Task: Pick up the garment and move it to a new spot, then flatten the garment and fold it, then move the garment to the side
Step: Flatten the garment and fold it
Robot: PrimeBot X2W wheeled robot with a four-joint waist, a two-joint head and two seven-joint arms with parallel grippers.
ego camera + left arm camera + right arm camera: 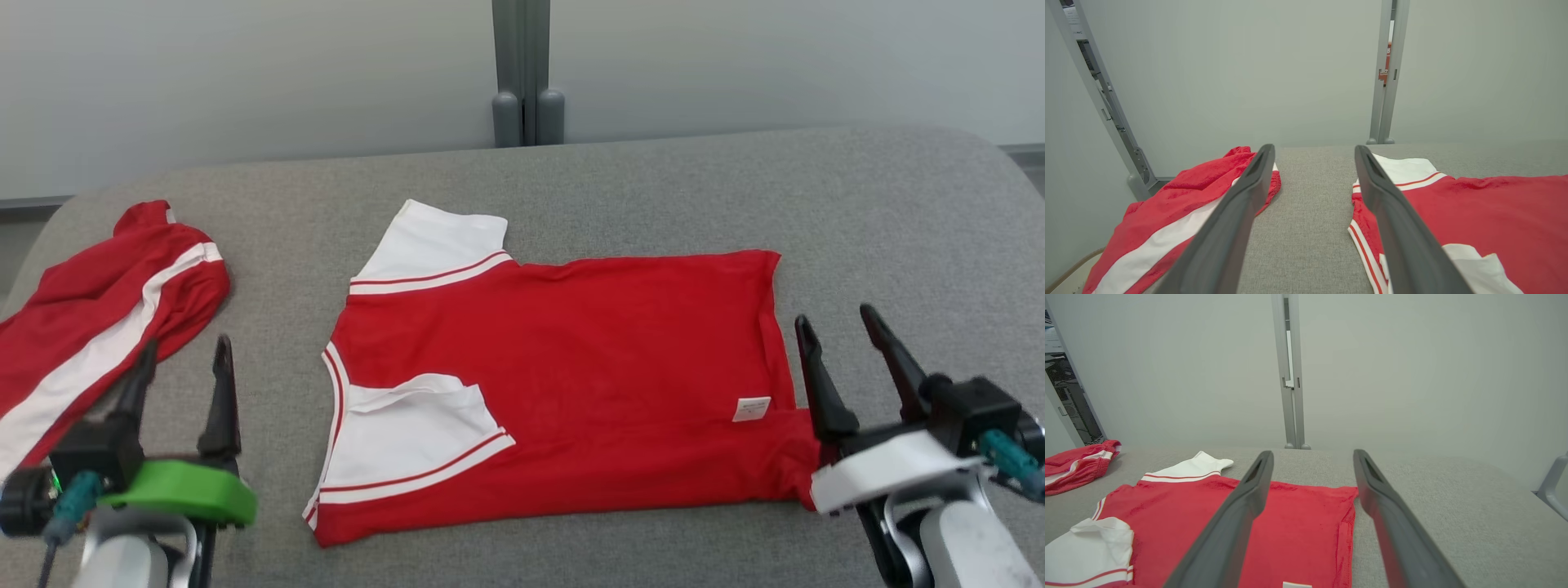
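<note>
A red shirt (571, 384) lies spread on the grey tabletop (653, 188), red shorts (98, 310) to its left. The left gripper (186, 345) and right gripper (836, 317) flank it, both released.

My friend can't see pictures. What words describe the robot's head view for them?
A red T-shirt with white sleeves lies spread flat on a grey cloth-covered table. Crumpled red shorts with a white stripe sit at the left. The robot's left gripper and right gripper stand open on either side of the shirt.

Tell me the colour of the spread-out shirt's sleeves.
White, each with a thin red stripe; the sleeves show best in the head view.
</note>
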